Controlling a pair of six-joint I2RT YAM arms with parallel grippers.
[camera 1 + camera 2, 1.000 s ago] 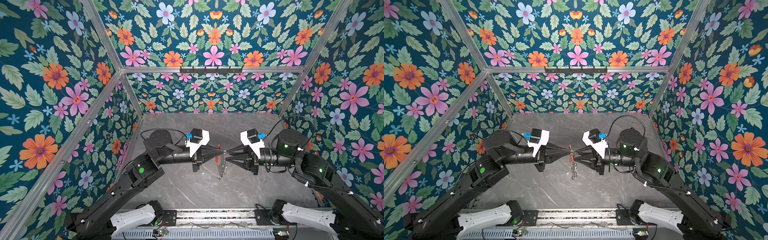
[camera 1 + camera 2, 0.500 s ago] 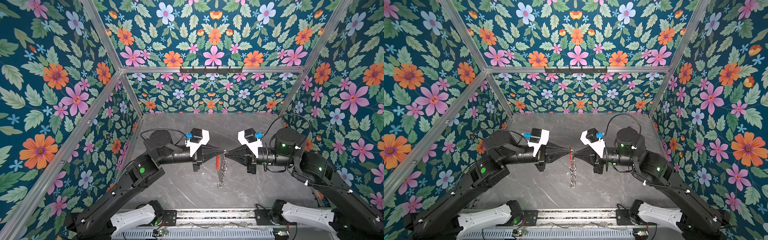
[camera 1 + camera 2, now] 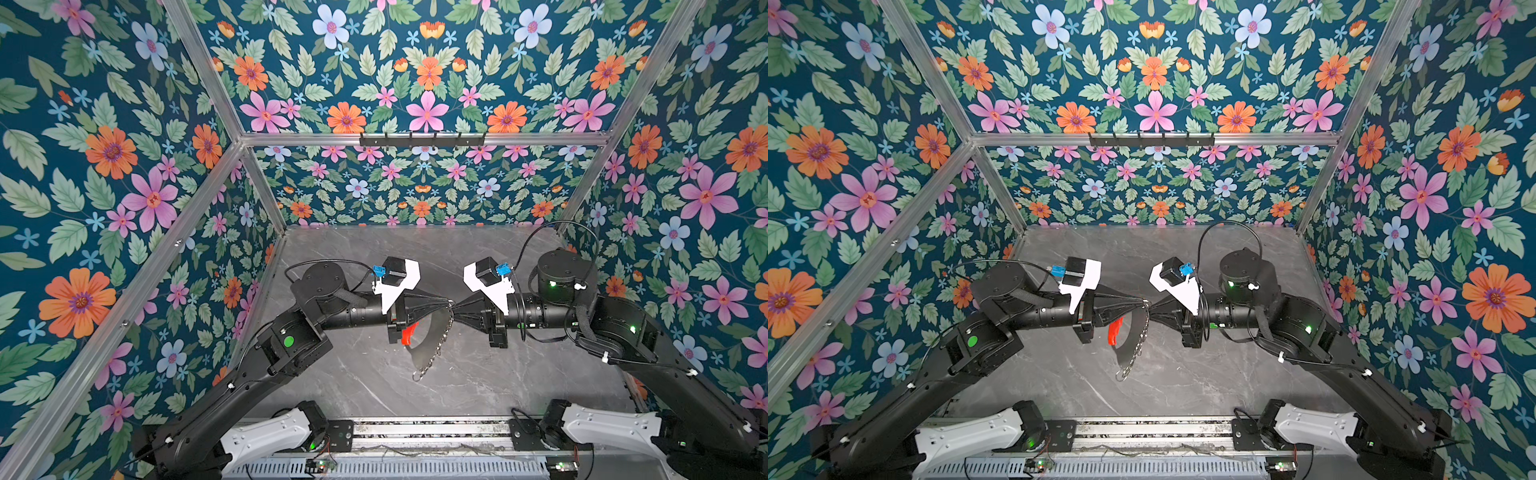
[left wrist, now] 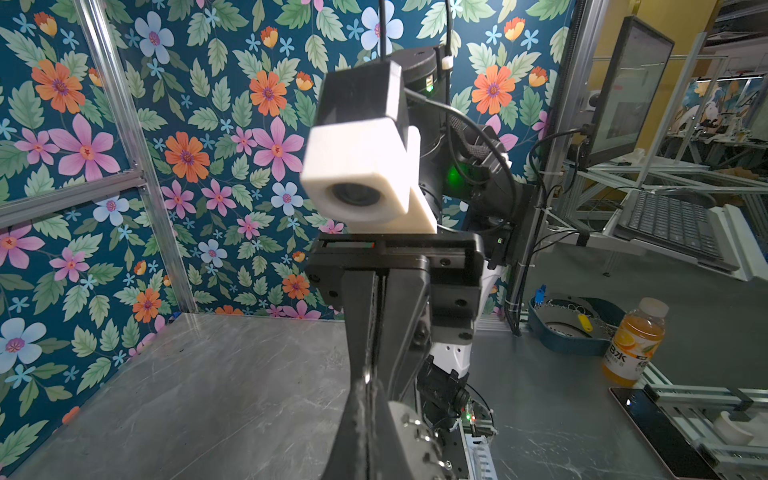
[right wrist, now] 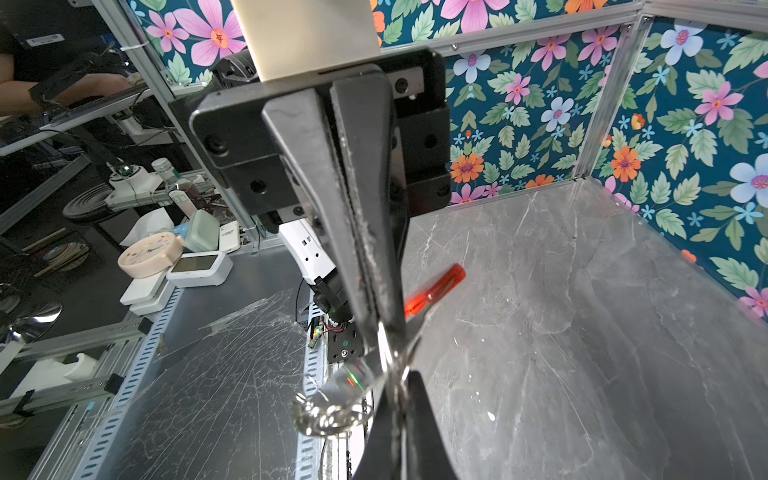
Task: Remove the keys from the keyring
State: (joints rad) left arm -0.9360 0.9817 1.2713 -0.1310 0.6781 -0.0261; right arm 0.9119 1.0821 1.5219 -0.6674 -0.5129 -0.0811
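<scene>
Swinging round since earlier, keyring [image 3: 428, 337] is now showing its flat face, hanging over table [image 3: 519, 374] toward 6 o'clock. Left gripper [image 3: 445, 302] is pinching its top from 9 o'clock, right gripper [image 3: 456, 309] now pinching shut there from 3. Key too small to tell.

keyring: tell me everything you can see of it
The keyring is a flat grey metal crescent with a red inner strip and a fringe of small silver loops on its outer edge. It hangs in the air, held at its top end where the shut left gripper and shut right gripper meet tip to tip.
</scene>
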